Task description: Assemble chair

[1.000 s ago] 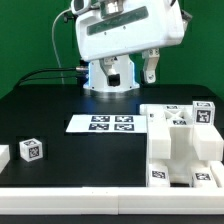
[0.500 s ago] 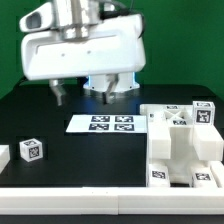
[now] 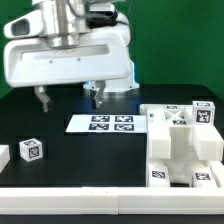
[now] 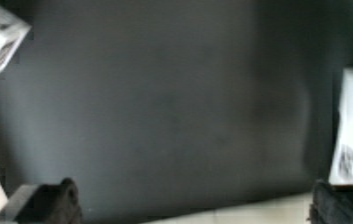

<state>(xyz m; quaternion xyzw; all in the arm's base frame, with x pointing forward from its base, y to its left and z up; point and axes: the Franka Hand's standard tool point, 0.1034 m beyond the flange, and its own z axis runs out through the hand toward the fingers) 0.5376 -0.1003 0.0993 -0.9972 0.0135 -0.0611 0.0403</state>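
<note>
hand (image 3: 68, 97) has swung from the exterior view's right to its left, fingers spread, empty. chair (image 3: 183, 142) sits part-built at right; likely heading for loose cube (image 3: 31, 151).

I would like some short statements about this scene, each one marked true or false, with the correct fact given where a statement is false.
1. The gripper holds a white block. False: its fingers stand open with nothing between them.
2. The marker board lies flat on the black table. True.
3. The stepped chair structure stands at the exterior view's left. False: it stands at the exterior view's right.
4. A small tagged cube sits on the table near the exterior view's left edge. True.
5. The gripper touches the marker board. False: it hangs above the table, apart from the board.
</note>
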